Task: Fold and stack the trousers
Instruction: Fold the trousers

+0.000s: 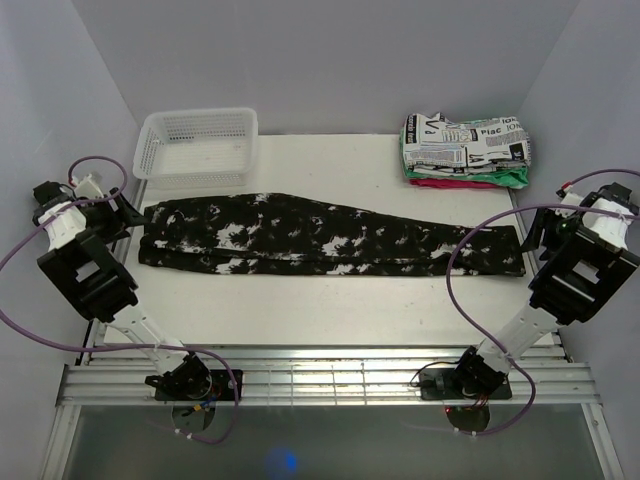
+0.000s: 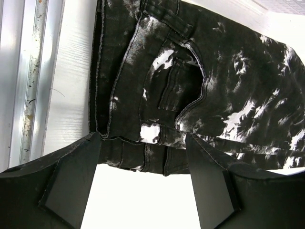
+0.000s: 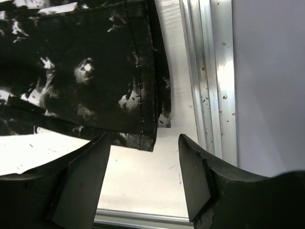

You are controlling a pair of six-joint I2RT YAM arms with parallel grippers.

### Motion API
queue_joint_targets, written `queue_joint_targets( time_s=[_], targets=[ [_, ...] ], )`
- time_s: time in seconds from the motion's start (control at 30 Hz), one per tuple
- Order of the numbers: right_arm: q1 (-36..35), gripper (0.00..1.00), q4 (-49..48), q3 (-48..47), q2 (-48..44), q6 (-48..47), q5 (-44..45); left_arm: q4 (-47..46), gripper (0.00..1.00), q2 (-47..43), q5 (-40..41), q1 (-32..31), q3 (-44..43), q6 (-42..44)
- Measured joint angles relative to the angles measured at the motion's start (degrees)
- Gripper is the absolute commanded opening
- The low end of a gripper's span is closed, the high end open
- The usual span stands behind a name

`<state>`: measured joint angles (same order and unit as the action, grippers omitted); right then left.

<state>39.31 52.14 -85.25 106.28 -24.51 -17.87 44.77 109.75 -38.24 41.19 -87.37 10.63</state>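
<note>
The trousers, black cloth splashed with ragged white, lie flat in a long narrow band across the smooth white table, the stitched pocket end at left. The left gripper has its flat dark jaws spread at the waistband. The right gripper has its jaws spread at the seamed hem. A white lattice basket sits behind.

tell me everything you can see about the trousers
The trousers are black, denim-like fabric with white splotches, stitched seams and a pocket. They lie flat on the table, folded leg on leg, stretched left to right, waist left, hems right. The open left gripper and right gripper frame the ends, gripping nothing.
</note>
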Motion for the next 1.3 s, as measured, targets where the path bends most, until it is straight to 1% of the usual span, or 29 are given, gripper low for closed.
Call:
queue_joint_targets(
  time_s=[0.03, 0.1, 0.2, 0.3, 0.43, 0.53, 0.57, 0.63, 0.67, 0.73, 0.77, 1.0, 1.13, 1.2, 1.3],
  targets=[
    [0.1, 0.63, -0.7, 1.0, 0.0, 0.7, 0.2, 0.0, 0.84, 0.0, 0.1, 0.0, 0.0, -0.2],
    [0.3, 0.58, -2.6, 4.0, -0.1, 2.2, 0.1, 0.0, 0.84, -0.1, 0.3, 0.0, 0.0, -0.4],
    [0.6, 0.57, -4.8, 9.1, -0.3, 4.7, 0.1, 0.0, 0.86, -0.5, 0.3, 0.0, 0.0, -0.7],
    [1.2, 0.57, -5.9, 12.3, -0.3, 6.7, -0.5, 0.0, 0.87, -1.0, 0.3, 0.0, -0.6, -0.8],
    [1.7, 0.57, -7.8, 14.3, -0.3, 8.5, -2.5, -0.2, 0.87, -1.4, 0.3, 0.0, -2.0, -1.1],
    [2.0, 0.53, -9.0, 14.6, 0.0, 9.2, -4.1, -0.2, 0.87, -1.7, 0.3, 0.0, -2.3, -1.3],
    [2.2, 0.44, -9.3, 14.6, 0.2, 9.2, -4.6, -0.2, 0.87, -1.8, 0.3, 0.0, -2.3, -1.4],
    [2.4, 0.33, -9.9, 14.6, 0.5, 9.4, -5.4, -0.2, 0.87, -1.8, 0.3, 0.0, -2.3, -1.4],
    [2.4, 0.21, -10.1, 14.6, 0.6, 9.4, -5.8, -0.2, 0.87, -1.9, 0.4, 0.0, -2.3, -1.3],
    [2.6, 0.09, -10.3, 14.5, 0.8, 9.4, -6.7, -0.2, 0.87, -1.9, 1.0, 0.0, -2.3, -1.3],
    [2.6, 0.08, -10.2, 14.4, 0.9, 9.3, -7.0, -0.2, 0.87, -1.9, 1.4, 0.0, -2.3, -1.3],
    [2.7, 0.08, -6.0, 12.8, 1.0, 8.7, -9.7, 0.5, 0.87, -1.8, 5.8, 0.6, -2.3, -0.8],
    [2.8, 0.08, -3.8, 11.8, 1.0, 8.1, -10.4, 2.9, 0.87, 0.1, 7.0, 1.5, -4.7, -0.2],
    [2.9, 0.08, -2.9, 11.3, 1.0, 7.8, -10.7, 4.2, 0.86, 2.1, 6.8, 2.1, -7.0, 0.3],
    [3.0, 0.08, -1.9, 10.7, 1.0, 7.6, -11.1, 5.7, 0.82, 4.9, 5.2, 2.8, -9.1, 1.4]
  ],
)
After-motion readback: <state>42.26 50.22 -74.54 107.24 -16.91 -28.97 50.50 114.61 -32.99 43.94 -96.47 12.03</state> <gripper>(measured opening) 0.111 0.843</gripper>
